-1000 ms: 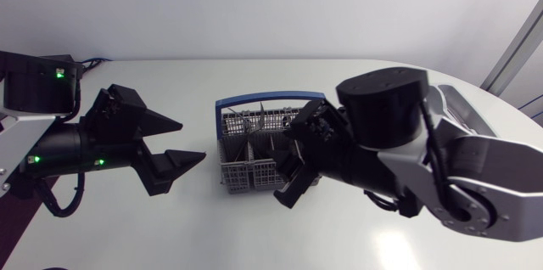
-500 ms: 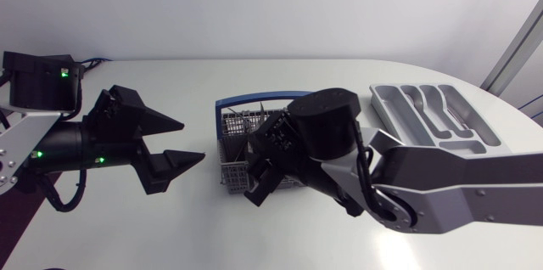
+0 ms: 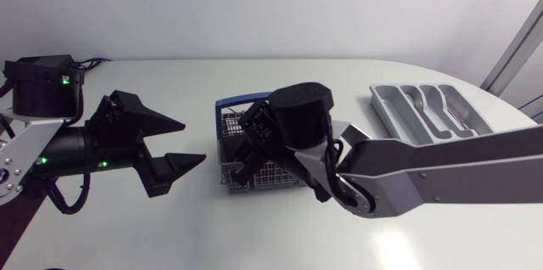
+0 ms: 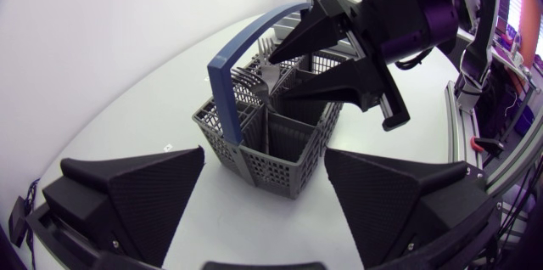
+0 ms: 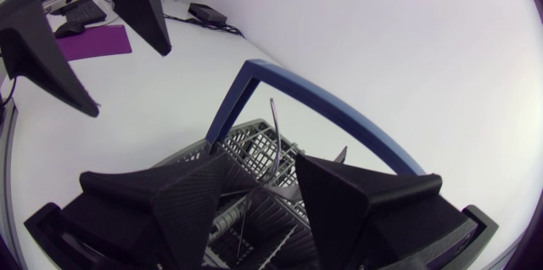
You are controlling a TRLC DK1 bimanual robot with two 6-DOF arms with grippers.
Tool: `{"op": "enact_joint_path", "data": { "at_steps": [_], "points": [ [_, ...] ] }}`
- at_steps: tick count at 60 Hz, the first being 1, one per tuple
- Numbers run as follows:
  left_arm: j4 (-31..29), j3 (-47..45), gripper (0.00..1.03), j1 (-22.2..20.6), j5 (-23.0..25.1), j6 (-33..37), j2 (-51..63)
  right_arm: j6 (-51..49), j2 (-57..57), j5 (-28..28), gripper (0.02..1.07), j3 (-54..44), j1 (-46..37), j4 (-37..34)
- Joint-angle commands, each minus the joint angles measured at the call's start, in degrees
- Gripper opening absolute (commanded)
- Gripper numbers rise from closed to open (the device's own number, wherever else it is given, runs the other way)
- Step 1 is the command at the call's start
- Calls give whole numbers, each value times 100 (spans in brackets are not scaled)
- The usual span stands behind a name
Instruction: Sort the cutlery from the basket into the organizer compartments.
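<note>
Tabletop [image 3: 187, 83] first, in your head view: white and smooth, with a rounded edge at your right. A grey mesh plastic basket with a blue arched handle [image 3: 231, 173] stands near the middle. A grey moulded plastic organizer tray [image 3: 382, 103] with long compartments lies well apart from it at your right. You cannot tell what, if anything, lies in those compartments. Your left pincer [image 3: 192, 141] is released, its black wedges spread wide, near the basket and not touching it. Your right pincer [image 3: 248, 151] hangs over the basket, its arm reaching past the middle.

In your left wrist view, the basket stands on the tabletop just ahead of your own spread fingers. The right pincer's wedges are apart, with their tips at the basket's top. Grey metal cutlery [image 4: 265, 81] stands upright in the basket there.

In your right wrist view, your fingers are released above the basket's compartments. A thin metal stem [image 5: 276, 134] rises just ahead of them, under the blue handle.
</note>
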Motion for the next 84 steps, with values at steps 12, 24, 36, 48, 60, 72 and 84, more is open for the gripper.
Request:
{"op": "enact_joint_path", "data": {
  "at_steps": [12, 24, 36, 48, 60, 72, 84],
  "points": [
    [57, -202, 98, 13, 62, 113, 72, -244, 566, 210, 46, 450, 46, 270],
    [110, -255, 98, -22, 62, 87, 72, -376, 777, 254, 29, 617, 10, 340],
    [127, -281, 98, -39, 62, 69, 72, -393, 865, 254, 11, 670, -25, 331],
    [127, -246, 98, -39, 62, 60, 28, -402, 566, 246, 8, 432, 19, 305],
    [127, -229, 98, -57, 62, 16, 28, -384, 118, 254, 8, -7, 133, 305],
    [119, -202, 98, -127, 44, -45, 10, -376, -409, 342, 8, -438, 248, 287],
    [110, -185, 98, -180, 26, -54, -16, -332, -1042, 395, 8, -886, 406, 314]
  ]
}}
